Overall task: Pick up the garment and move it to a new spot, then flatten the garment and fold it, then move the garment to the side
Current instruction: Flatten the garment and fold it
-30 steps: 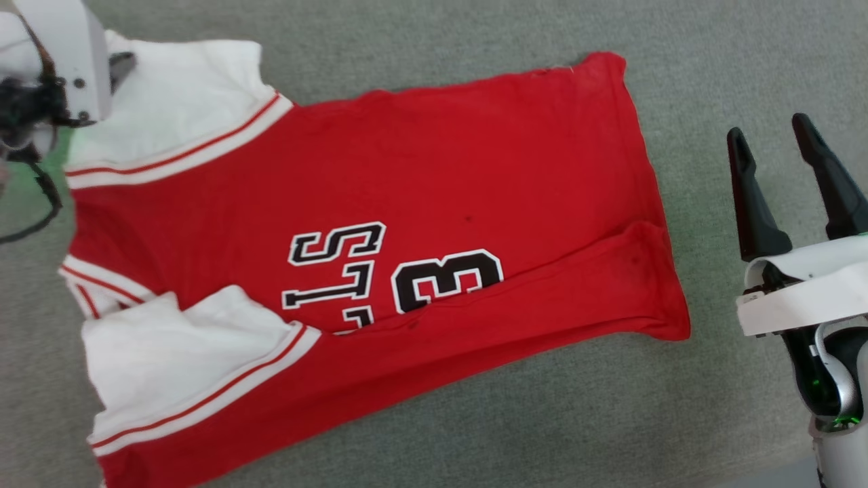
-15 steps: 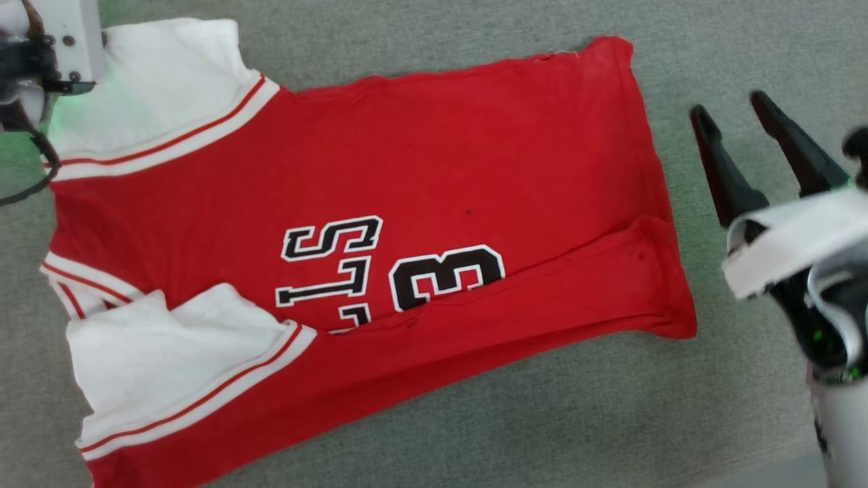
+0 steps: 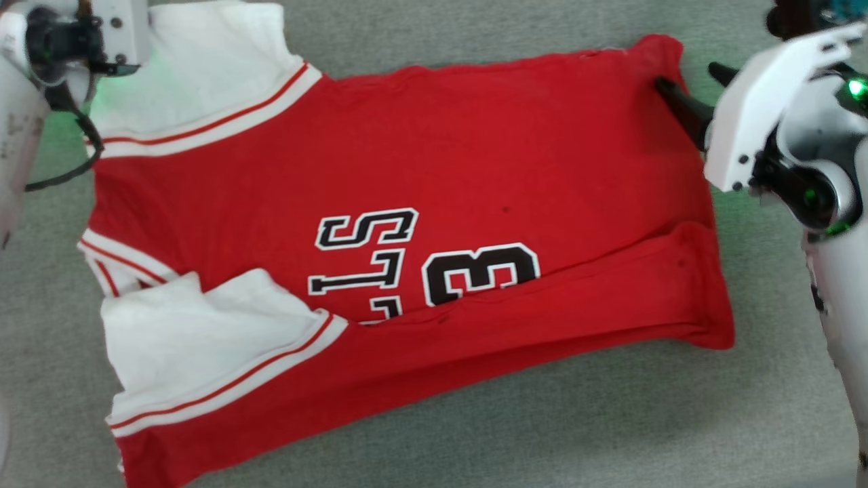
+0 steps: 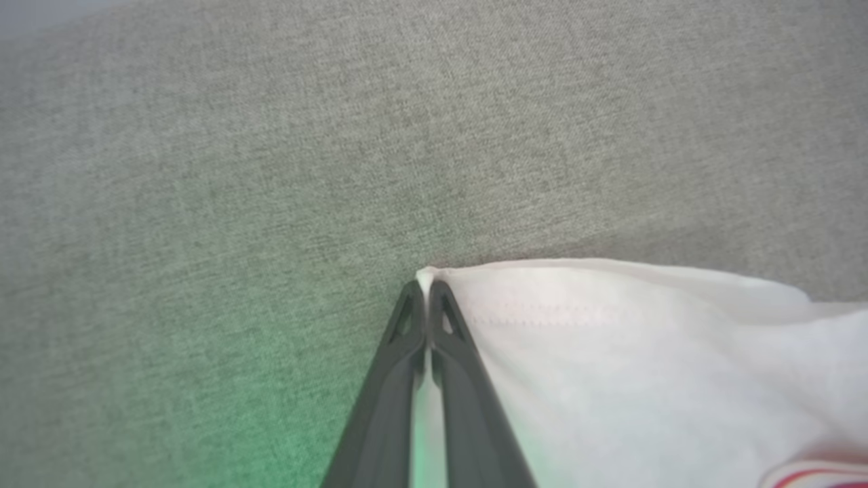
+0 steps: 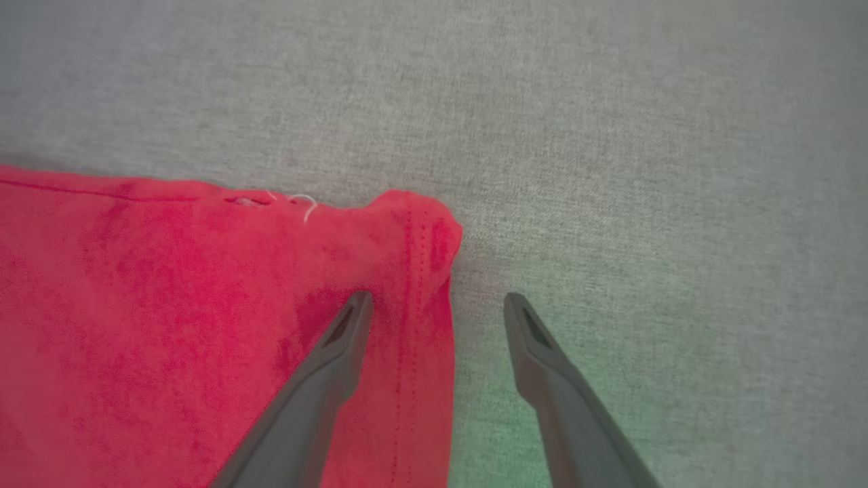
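The garment (image 3: pixel 475 169), red with white sleeves and a black number print, lies spread on the grey cloth surface, its near long edge folded over the print. In the left wrist view my left gripper (image 4: pixel 426 288) is shut on the corner edge of the far white sleeve (image 4: pixel 610 352). Its wrist housing (image 3: pixel 108 34) sits over that sleeve in the head view. My right gripper (image 5: pixel 439 301) is open at the far hem corner (image 5: pixel 413 224), one finger over red cloth, the other over bare surface. In the head view the right gripper (image 3: pixel 688 76) is at that corner.
Grey woven cloth surface (image 3: pixel 610 420) surrounds the garment on all sides. A black cable (image 3: pixel 68 169) loops beside my left arm at the left edge. My right forearm (image 3: pixel 841 305) runs down the right edge.
My left gripper has shut on the sleeve edge. The right gripper has moved down and leftward from beside the garment to its far hem corner, still open. The head view has shifted a little.
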Robot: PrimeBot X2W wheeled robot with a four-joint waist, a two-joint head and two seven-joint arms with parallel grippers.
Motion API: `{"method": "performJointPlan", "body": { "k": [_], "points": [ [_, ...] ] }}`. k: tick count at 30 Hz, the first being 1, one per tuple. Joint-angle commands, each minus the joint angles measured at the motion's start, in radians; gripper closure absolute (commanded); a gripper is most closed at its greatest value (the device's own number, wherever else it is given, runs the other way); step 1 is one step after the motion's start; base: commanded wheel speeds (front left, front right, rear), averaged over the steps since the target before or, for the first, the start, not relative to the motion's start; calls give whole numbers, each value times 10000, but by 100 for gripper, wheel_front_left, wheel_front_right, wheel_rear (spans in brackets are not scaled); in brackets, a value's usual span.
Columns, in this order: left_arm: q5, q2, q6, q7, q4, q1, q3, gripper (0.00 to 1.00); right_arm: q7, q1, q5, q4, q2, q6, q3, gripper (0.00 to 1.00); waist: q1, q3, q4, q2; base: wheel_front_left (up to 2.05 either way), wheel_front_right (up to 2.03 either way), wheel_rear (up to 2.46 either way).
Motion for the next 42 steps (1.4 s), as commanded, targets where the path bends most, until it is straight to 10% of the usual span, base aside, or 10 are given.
{"method": "performJointPlan", "body": {
  "k": [1, 5, 6, 7, 8, 16, 31, 37, 42],
  "points": [
    [58, -193, -119, 142, 132, 524, -200, 100, 174, -308, 51, 347, -28, -13, 188, 0, 0, 70, 137, 0, 0, 0, 0],
    [53, -372, -189, -4, 208, 452, -220, 100, 599, -1047, 441, 1565, -65, -14, 773, 0, 0, 113, 306, 0, 0, 0, 0],
    [49, -403, -196, -38, 236, 454, -220, 100, 654, -1183, 503, 1842, -86, -14, 909, 16, 0, 115, 341, 0, 0, 0, 0],
    [42, -441, -212, -96, 258, 454, -221, 100, 713, -1296, 587, 2075, -70, -14, 1081, 69, 0, 108, 381, 0, 0, 0, 0],
    [43, -469, -211, -154, 281, 451, -216, 100, 807, -1402, 636, 2290, -94, -14, 1280, 100, 0, 96, 419, 0, 0, 0, 0],
    [34, -581, -443, -1020, 113, 306, -133, 100, 211, -1764, 973, 3107, -729, -16, 1949, 100, 0, -331, 856, 0, 0, 0, 0],
    [-330, 58, -549, -321, -2122, 543, -388, 100, -520, -45, 2430, 887, -2894, -14, 3006, 100, 0, -2017, 1987, 0, 0, 0, 0],
    [-429, 1214, 550, 450, -4937, 1585, -610, 100, -65, 1421, 3020, -309, -3724, -14, 2764, 100, 0, -2683, 2348, 0, 0, 0, 0],
    [-740, 2701, 2275, 1124, -8613, 2976, -702, 100, 405, 2783, 3340, -981, -4070, -14, 2217, 100, 0, -3074, 2497, 0, 0, 0, 0]
  ]
}}
